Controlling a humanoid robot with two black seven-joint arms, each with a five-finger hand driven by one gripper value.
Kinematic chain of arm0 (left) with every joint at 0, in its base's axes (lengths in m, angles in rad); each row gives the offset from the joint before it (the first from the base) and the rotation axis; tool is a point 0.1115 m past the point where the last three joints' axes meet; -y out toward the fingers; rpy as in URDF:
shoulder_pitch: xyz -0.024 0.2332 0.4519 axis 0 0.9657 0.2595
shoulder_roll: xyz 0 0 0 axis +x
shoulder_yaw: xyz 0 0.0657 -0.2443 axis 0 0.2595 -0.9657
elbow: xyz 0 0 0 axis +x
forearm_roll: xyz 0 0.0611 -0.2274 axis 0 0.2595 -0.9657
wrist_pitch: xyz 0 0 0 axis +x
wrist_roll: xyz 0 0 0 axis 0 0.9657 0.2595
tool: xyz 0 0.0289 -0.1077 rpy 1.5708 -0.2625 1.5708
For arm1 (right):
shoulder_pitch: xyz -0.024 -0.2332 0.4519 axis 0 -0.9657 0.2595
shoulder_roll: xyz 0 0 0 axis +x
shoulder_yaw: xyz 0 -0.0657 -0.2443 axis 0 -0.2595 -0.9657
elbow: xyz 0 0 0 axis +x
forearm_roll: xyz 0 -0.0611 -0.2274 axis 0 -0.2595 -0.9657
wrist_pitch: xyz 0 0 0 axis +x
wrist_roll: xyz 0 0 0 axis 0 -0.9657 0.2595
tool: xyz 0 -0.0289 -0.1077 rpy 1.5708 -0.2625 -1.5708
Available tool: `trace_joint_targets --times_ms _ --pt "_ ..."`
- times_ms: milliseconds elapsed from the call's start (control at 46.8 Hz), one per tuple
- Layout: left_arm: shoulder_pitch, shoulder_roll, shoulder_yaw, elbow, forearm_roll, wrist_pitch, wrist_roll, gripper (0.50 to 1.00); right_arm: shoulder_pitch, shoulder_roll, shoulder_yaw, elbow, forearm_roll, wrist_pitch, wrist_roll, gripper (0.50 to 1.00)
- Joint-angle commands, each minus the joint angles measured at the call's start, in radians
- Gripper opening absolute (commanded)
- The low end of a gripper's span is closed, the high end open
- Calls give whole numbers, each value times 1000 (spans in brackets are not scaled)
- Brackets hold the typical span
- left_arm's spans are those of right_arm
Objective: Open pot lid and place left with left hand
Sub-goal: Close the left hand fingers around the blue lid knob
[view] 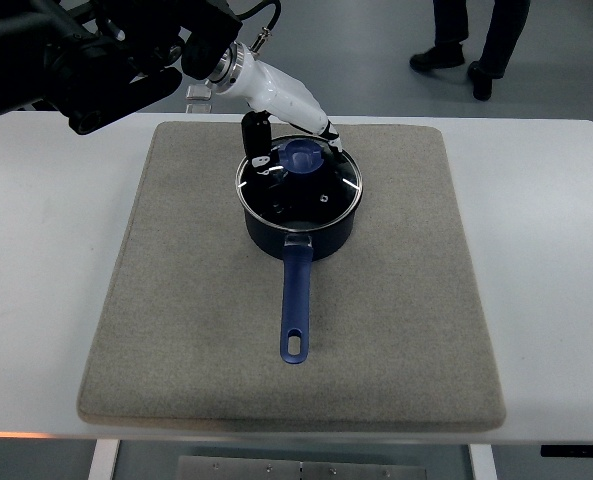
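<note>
While the lid (311, 190) sits on the pot (298, 225) mid-mat (176, 330), the left hand (291, 150) reaches over its blue knob (301, 157), fingers (258, 140) draped around it; whether they have clamped it, can't tell. Judgement: seat the grip on the knob first, lift straight up to clear the rim, then carry left onto bare mat. Handle (295, 300) points away from the robot.

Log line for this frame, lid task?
left hand over lid knob, grasp unclear | lid on pot | mat | right: absent
</note>
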Motion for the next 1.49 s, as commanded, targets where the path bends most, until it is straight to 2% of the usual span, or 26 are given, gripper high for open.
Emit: trace_joint_targets --times_ms 0,149,342,427,491,576,640,726,897,939,1003,1046,1131,1260,1345,1473 --pt "1 0 -1 0 0 0 0 870 0 0 0 0 0 0 0 915" --pt "2 0 -1 0 0 0 0 853 0 0 1 0 0 0 0 917" --pt "6 0 -1 0 0 0 0 786 0 0 1 0 0 0 0 917" --pt "6 0 -1 2 0 1 0 776 0 0 0 0 0 1 0 917" --pt "6 0 -1 3 0 8 0 750 0 0 0 0 0 1 0 917" --pt "6 0 -1 5 3 21 0 746 0 0 0 0 0 1 0 915" --pt "7 0 1 5 5 23 0 703 0 0 0 0 0 0 0 917" --pt "7 0 1 5 8 24 0 673 0 0 1 0 0 1 0 915" --pt "9 -8 -1 20 2 29 0 668 0 0 0 0 0 0 0 917" --pt "13 -15 -1 31 2 38 0 636 0 0 0 0 0 0 0 917" --pt "27 -31 1 54 2 52 0 619 0 0 0 0 0 0 0 917" --pt "27 -34 2 67 6 54 0 583 0 0 0 0 0 1 0 917" --pt "27 -34 2 72 10 54 0 549 0 0 0 0 0 1 0 915" --pt "27 -37 2 74 11 54 0 544 0 0 0 0 0 1 0 915" --pt "29 -40 4 74 11 54 0 501 0 0 1 0 0 1 0 917" --pt "27 -41 4 74 13 54 0 500 0 0 0 0 0 0 0 917"
